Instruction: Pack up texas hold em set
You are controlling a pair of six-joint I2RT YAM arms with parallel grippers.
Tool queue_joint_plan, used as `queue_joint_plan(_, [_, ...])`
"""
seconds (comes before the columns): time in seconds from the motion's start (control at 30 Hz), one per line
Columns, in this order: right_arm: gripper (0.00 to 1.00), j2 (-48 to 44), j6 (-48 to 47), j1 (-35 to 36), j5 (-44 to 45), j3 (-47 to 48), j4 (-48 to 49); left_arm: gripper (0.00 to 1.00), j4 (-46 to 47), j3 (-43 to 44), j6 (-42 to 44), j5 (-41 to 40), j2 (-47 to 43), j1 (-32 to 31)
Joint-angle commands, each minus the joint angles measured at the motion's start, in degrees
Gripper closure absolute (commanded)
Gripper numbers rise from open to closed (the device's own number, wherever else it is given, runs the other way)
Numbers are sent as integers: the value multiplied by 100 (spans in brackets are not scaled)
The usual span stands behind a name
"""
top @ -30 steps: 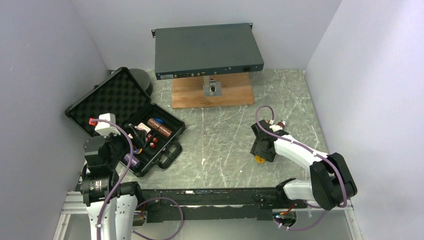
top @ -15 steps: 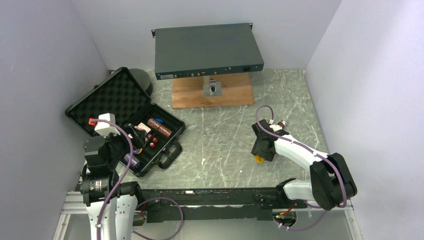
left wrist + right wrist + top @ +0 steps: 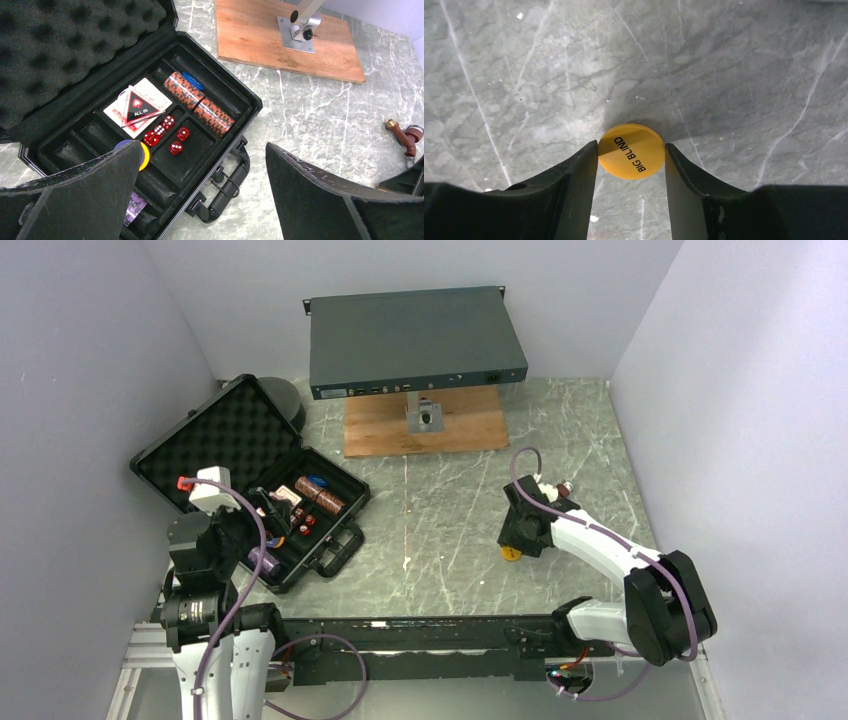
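Light was even and diffuse, falling from above; nothing was blown out, and the marbled worktop (image 3: pixel 450 510) gave no glare. Shadows were soft: a dim halo lay on the stone behind the orange disc (image 3: pixel 631 151). The overhead view was sharp edge to edge. In the wrist views the left claw (image 3: pixel 202 149) and right claw (image 3: pixel 631 145) loomed near-black and slightly soft at the bottom, their texture barely readable. The foam lid (image 3: pixel 60 45) read dark, its dimples still visible.
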Motion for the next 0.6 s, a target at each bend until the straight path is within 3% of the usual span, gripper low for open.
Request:
queue_joint_plan(0.0, [62, -137, -124, 5, -91, 286, 194, 0, 180, 15, 45, -28, 5, -16])
queue_joint_plan(0.57, [63, -86, -245, 5, -256, 1008, 284, 0, 172, 15, 44, -39, -12, -42])
